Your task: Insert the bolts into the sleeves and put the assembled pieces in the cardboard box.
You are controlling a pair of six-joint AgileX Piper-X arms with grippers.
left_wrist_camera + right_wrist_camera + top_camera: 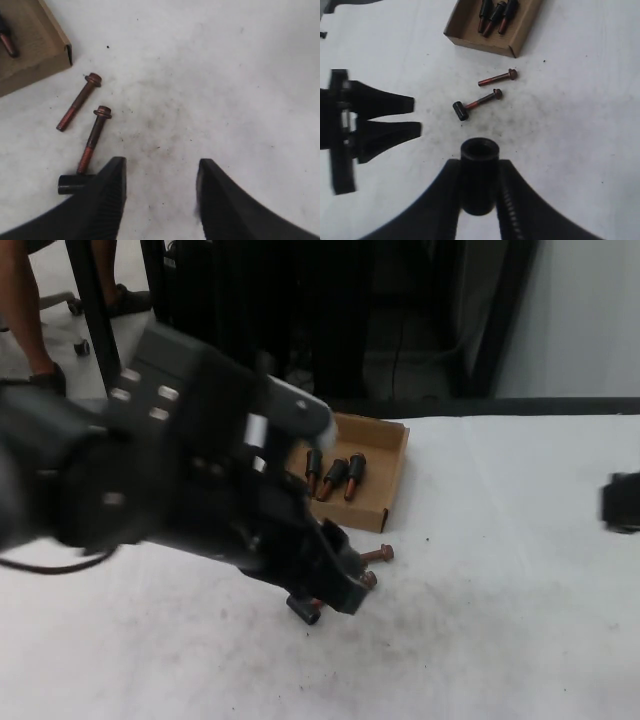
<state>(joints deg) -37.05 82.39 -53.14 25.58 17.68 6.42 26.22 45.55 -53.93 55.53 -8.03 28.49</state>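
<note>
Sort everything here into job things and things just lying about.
Job: cardboard box, three assembled pieces inside, bolt by the box, second bolt, loose sleeve, second sleeve held in right gripper, open left gripper.
Lying about: white bench, dark furniture behind it.

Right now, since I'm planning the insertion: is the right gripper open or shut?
Shut: the right gripper presses both sides of the black sleeve.
</note>
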